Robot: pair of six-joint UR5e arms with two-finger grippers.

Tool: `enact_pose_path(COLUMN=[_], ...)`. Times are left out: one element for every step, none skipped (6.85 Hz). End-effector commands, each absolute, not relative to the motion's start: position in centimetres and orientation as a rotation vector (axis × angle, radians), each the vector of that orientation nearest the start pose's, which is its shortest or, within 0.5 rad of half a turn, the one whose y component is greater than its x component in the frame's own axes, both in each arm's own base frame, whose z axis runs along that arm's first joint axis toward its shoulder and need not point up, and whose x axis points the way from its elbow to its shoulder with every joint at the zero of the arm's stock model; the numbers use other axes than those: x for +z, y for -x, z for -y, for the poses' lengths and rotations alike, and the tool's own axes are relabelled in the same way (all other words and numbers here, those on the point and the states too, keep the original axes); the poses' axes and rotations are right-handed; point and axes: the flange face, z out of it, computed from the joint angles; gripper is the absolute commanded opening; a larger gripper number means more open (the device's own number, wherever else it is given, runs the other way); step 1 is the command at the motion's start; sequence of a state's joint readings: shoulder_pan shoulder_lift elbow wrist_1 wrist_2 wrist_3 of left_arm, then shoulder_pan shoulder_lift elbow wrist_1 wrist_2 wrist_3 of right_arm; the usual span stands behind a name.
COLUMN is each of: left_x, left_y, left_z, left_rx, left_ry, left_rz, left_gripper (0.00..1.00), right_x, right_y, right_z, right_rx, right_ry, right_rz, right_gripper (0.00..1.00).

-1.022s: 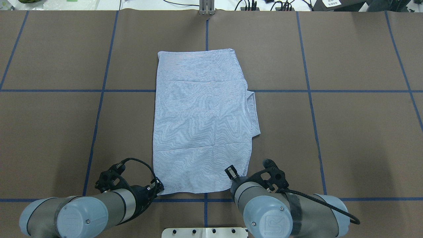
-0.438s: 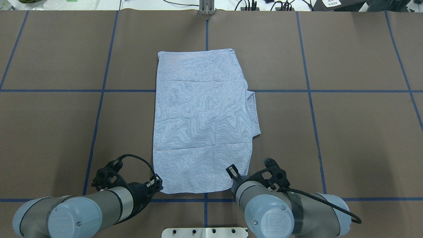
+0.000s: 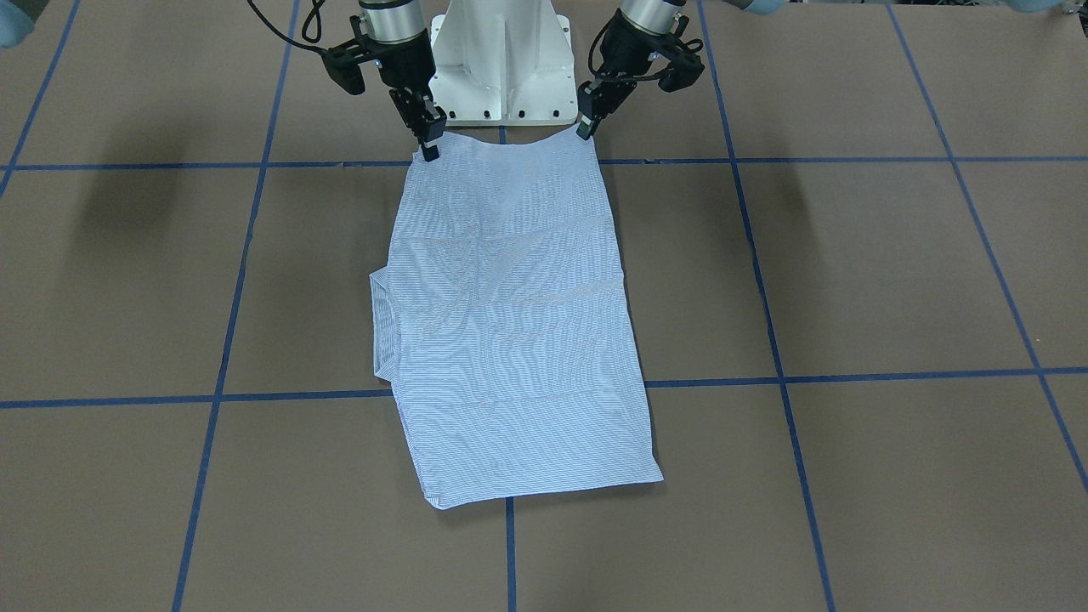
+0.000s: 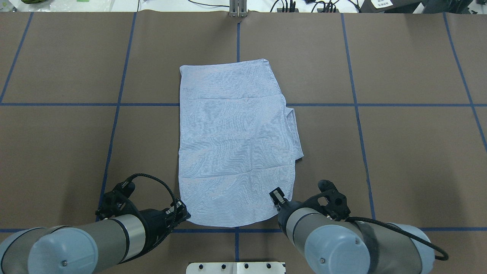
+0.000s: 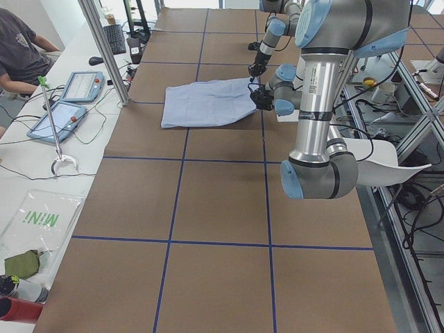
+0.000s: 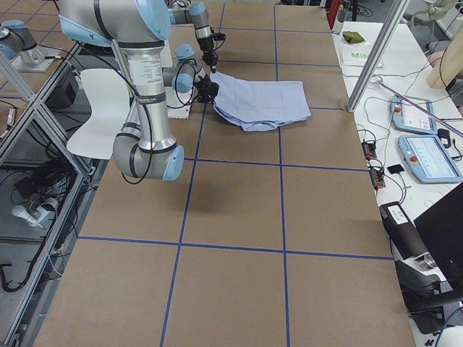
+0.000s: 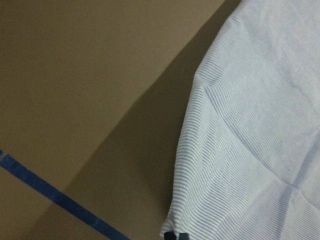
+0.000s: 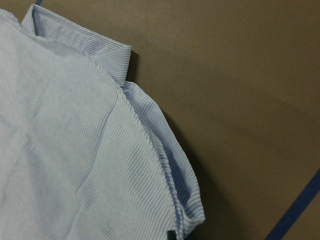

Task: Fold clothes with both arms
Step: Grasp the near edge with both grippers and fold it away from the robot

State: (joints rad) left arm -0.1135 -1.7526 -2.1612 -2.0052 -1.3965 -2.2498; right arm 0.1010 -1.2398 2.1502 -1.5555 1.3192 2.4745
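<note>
The light blue striped shirt point(image 4: 236, 144) lies folded into a long panel in the middle of the brown table; it also shows in the front view point(image 3: 510, 323). Its sleeve point(image 4: 295, 129) sticks out on the right side. My left gripper point(image 4: 182, 213) is shut on the shirt's near left corner, seen in the top view point(image 3: 586, 127). My right gripper point(image 4: 277, 198) is shut on the near right corner, seen in the top view point(image 3: 429, 146). Both corners are raised a little off the table, and the near edge sags between them. Both wrist views show lifted cloth point(image 7: 250, 125) point(image 8: 65, 150) with shadow beneath.
Blue tape lines point(image 4: 114, 104) divide the table into a grid. The white pedestal base point(image 3: 501, 59) stands just behind the shirt's near edge. A metal post point(image 4: 237, 9) stands at the far edge. Tablets and cables point(image 5: 76, 87) lie on a side bench with a seated person.
Both grippers have risen with the shirt's near corners in them. The near edge now curves and sags between them, and the right arm has shifted slightly right.
</note>
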Motion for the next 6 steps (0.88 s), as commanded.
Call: enact_pose_path(left_x=[20.5,18.4,16.7,15.8,16.4,15.5], left_y=[-42.2,-39.7,-37.5,-36.8,-37.1,-38.2], left_z=[19.9,19.3,19.3,19.8,22.3,27.0], left_rx=[-0.833,-0.838,-0.857,-0.864,-0.898,-0.897], left_ry=[0.266,0.315,0.343,0.342,0.289,0.226], left_rz=[-1.315,-1.317,-1.350,-1.378,-1.368,-1.378], left_gripper=[0.00,0.00,0.00,0.00,0.00,0.00], right_x=[19.6,17.8,16.3,15.8,15.8,15.7], right_y=[44.4,41.8,39.6,38.1,37.7,39.7], right_z=[19.5,19.0,19.0,21.2,24.8,30.1], right_rx=[1.014,0.999,0.993,1.036,1.080,1.100], right_ry=[0.239,0.279,0.313,0.301,0.295,0.295], right_rz=[1.008,1.022,1.060,1.082,1.070,1.027], right_gripper=[0.00,0.00,0.00,0.00,0.00,0.00])
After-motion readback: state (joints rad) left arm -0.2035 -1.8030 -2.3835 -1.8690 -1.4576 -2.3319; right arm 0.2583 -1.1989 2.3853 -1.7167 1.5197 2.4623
